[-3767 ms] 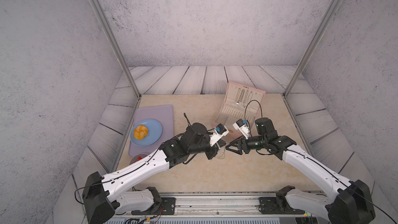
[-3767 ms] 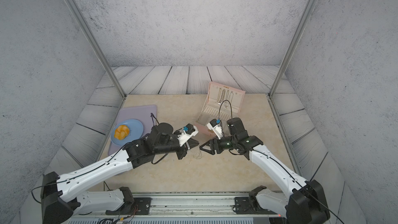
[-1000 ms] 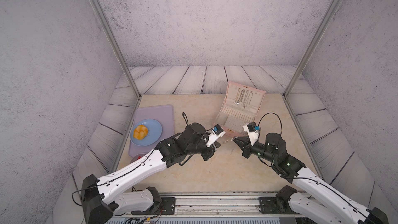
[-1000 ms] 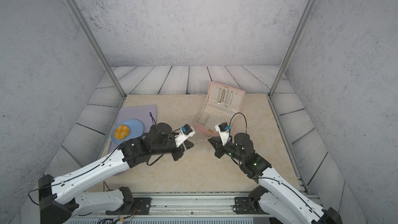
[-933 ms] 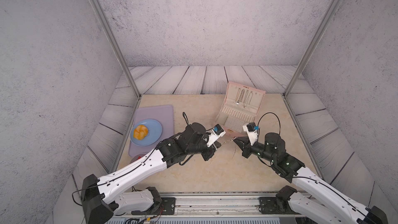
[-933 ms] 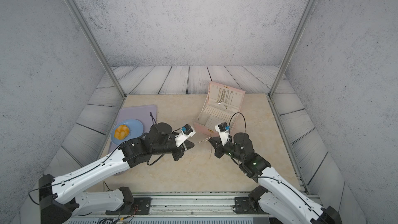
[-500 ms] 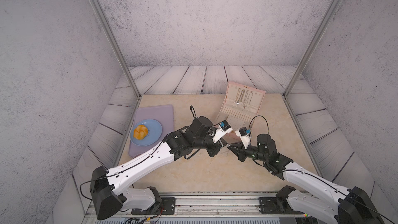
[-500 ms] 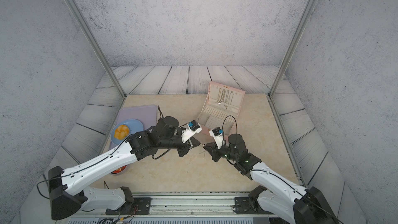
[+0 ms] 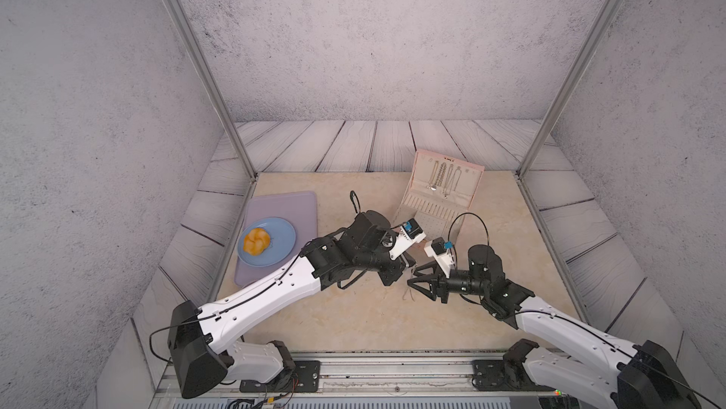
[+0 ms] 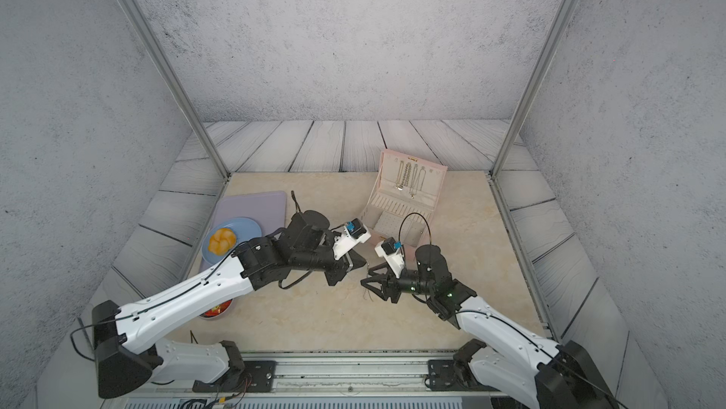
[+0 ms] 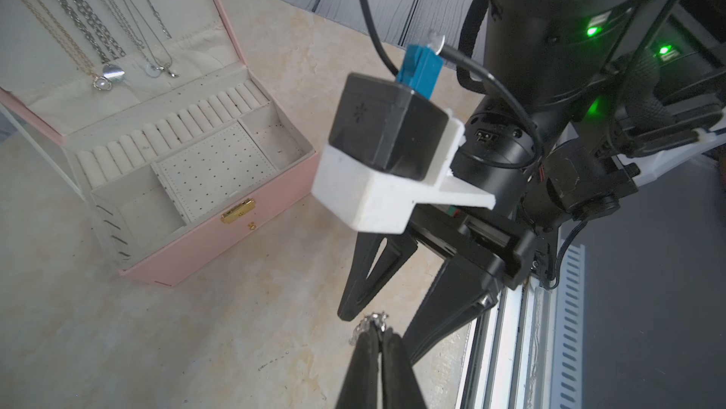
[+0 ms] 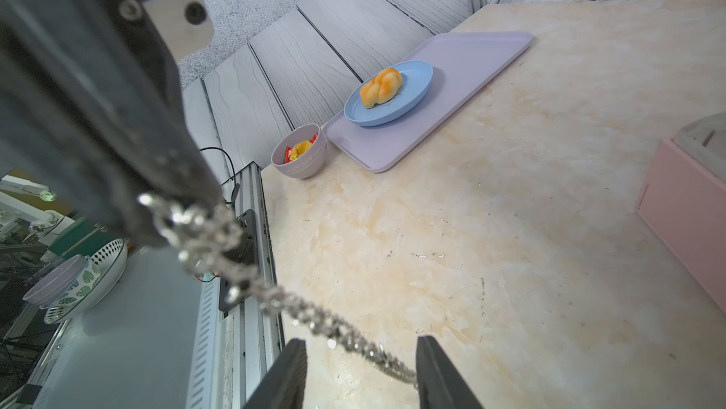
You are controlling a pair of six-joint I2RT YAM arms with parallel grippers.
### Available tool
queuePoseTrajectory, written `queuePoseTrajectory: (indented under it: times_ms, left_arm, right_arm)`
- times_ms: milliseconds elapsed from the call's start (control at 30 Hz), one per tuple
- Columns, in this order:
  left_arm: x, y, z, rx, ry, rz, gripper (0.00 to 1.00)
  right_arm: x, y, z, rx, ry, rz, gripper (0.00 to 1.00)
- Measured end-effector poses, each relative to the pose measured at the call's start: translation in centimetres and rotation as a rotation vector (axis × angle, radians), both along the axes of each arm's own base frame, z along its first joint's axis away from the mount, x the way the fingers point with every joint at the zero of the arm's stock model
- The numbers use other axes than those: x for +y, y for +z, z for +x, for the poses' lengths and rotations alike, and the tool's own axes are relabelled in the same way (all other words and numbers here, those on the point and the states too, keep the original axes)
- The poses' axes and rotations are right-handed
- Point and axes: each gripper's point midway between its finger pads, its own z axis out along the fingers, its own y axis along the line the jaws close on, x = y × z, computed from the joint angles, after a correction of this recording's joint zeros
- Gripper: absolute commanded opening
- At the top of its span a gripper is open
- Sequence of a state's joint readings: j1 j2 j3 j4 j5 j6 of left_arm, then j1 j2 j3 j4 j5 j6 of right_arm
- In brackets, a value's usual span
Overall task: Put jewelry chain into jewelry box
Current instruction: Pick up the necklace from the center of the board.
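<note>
While box (image 11: 220, 242) sits open nearby, L gripper (image 11: 377, 332) is pinched tight on chain (image 12: 314, 316) end. R gripper (image 12: 361, 342) jaws apart, chain dangling between them. Chain prob. light, limp, slippery; pinch near end, expect swing.

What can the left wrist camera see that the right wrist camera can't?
Only the left wrist view: the jewelry box's hanging necklaces, ring rolls and gold clasp. Only the right wrist view: the bun on a blue plate, the lilac tray and a small bowl. Both: the jewelry chain pinched in the left end effector.
</note>
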State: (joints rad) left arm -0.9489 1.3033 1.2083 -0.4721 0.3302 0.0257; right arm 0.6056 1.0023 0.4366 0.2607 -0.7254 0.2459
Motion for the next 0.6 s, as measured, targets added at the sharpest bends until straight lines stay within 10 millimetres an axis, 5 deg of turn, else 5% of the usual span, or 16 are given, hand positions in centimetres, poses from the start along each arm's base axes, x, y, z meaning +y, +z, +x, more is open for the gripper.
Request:
queuePoseTrajectory:
  times_ms: [600]
  left_arm:
    - [0.0, 1.2, -0.4, -0.007, -0.013, -0.028, 0.00]
  right_arm:
    - [0.5, 0.4, 0.6, -0.032, -0.014, 0.036, 0.26]
